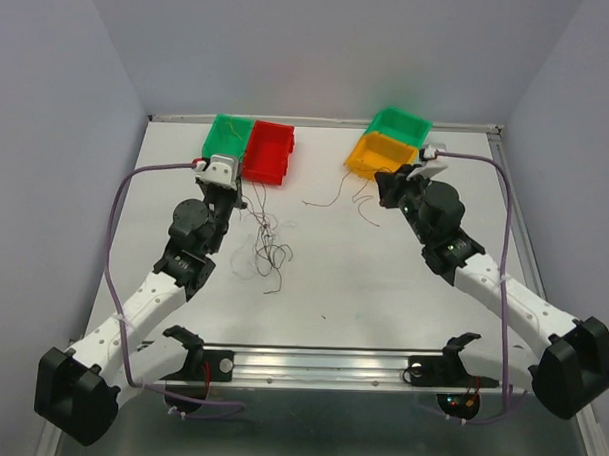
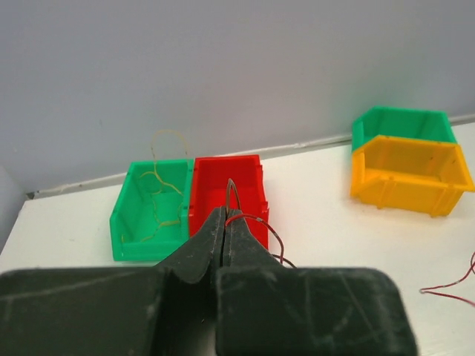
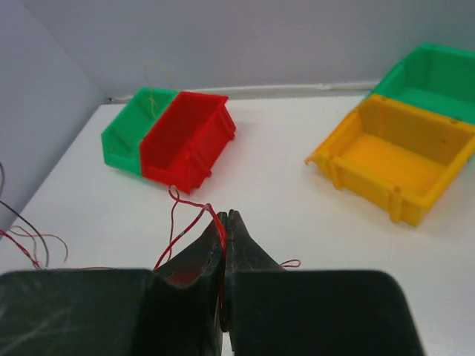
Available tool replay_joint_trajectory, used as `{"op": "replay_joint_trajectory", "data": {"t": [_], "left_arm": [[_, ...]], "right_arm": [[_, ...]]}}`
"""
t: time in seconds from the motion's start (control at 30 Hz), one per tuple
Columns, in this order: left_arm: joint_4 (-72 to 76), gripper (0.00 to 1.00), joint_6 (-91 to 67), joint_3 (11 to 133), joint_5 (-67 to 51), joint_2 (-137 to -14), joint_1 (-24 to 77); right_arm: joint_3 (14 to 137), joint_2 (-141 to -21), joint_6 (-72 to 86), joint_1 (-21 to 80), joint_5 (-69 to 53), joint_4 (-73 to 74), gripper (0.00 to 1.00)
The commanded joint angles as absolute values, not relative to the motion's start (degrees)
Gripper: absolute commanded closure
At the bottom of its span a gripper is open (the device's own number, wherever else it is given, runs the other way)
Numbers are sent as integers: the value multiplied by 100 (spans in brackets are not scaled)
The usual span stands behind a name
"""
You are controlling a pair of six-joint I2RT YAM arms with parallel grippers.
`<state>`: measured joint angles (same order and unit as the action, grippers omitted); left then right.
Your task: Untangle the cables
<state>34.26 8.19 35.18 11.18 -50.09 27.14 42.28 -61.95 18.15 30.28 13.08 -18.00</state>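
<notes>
On the white worktop (image 1: 382, 291) four bins stand along the far side: a green bin (image 2: 126, 222) touching a red bin (image 1: 270, 152) on the left, and a yellow bin (image 1: 379, 156) against a second green bin (image 1: 400, 124) on the right. The work looks barely begun. Only a yellowish strand (image 2: 157, 178) lies sorted, curling up out of the left green bin, while the other three bins look empty. The tangle of cables (image 1: 269, 249) sits left of centre, near the left arm, and most of its strands are not yet pulled apart. A few strands (image 1: 323, 201) hang apart from it, from the right hand. The left hand (image 2: 225, 213) is closed, pinching a dark red strand (image 2: 260, 220) in front of the red bin. The right hand (image 3: 226, 216) is likewise closed on a red strand (image 3: 182, 222) that trails down to the worktop. Both strands probably need dropping into bins, and then the knot itself remains.
</notes>
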Motion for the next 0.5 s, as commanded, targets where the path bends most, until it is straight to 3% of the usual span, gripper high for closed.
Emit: {"op": "replay_joint_trajectory", "data": {"t": [0.0, 0.47], "left_arm": [[3331, 100, 1037, 3964, 1503, -5194, 2698], [3428, 100, 1002, 3744, 1107, -4887, 2716]], "right_arm": [[5421, -6819, 1582, 3006, 501, -2355, 99], [8461, -9034, 1125, 2769, 1520, -1740, 99]]}}
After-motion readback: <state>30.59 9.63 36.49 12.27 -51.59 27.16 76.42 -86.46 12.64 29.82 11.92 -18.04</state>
